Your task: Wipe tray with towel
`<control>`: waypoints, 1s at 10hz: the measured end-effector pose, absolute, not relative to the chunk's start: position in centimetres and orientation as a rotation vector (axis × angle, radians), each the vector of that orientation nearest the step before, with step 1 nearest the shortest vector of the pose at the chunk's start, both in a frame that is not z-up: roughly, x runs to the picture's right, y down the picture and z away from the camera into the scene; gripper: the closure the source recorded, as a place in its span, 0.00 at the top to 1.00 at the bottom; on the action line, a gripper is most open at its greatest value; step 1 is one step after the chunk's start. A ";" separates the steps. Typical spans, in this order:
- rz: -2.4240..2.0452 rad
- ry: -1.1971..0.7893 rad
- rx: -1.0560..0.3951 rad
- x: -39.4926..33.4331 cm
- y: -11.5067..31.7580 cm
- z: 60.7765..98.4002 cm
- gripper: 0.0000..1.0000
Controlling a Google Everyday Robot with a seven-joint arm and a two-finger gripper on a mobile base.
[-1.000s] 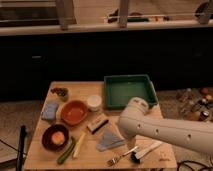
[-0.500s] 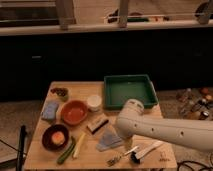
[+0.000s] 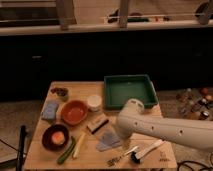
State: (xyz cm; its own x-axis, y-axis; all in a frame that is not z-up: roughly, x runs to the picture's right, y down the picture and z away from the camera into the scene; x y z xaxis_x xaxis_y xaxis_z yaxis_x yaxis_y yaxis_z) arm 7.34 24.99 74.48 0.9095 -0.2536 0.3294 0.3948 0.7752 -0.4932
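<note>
Camera view puts the green tray (image 3: pixel 107 94) at the far right of the wooden table (image 3: pixel 45 157), lying flat and well apart from the grey towel (image 3: pixel 107 142), which lies crumpled near the front edge. My white arm (image 3: pixel 165 131) reaches in from the right and crosses the table in front of the tray. My gripper (image 3: pixel 119 134) hangs low at its end, just beside the towel's right side, and I cannot tell whether it is wide, narrow or holding anything. A wooden block (image 3: pixel 97 123) sits just behind the towel, and a fork (image 3: pixel 120 156) and a white-handled brush (image 3: pixel 148 149) lie in front of my arm. Farther left stand a white cup (image 3: pixel 93 102), an orange bowl (image 3: pixel 74 112), a blue sponge (image 3: pixel 50 110) and a dark bowl (image 3: pixel 55 137).
</note>
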 end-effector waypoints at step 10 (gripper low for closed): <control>-0.189 -0.361 -0.649 6.0 26.8 78.4 0.80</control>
State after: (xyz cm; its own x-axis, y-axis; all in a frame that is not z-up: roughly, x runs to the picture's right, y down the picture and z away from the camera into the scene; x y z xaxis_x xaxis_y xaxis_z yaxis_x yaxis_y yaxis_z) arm 5.97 26.85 78.40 0.9209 -0.0592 0.3854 0.2824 0.7828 -0.5545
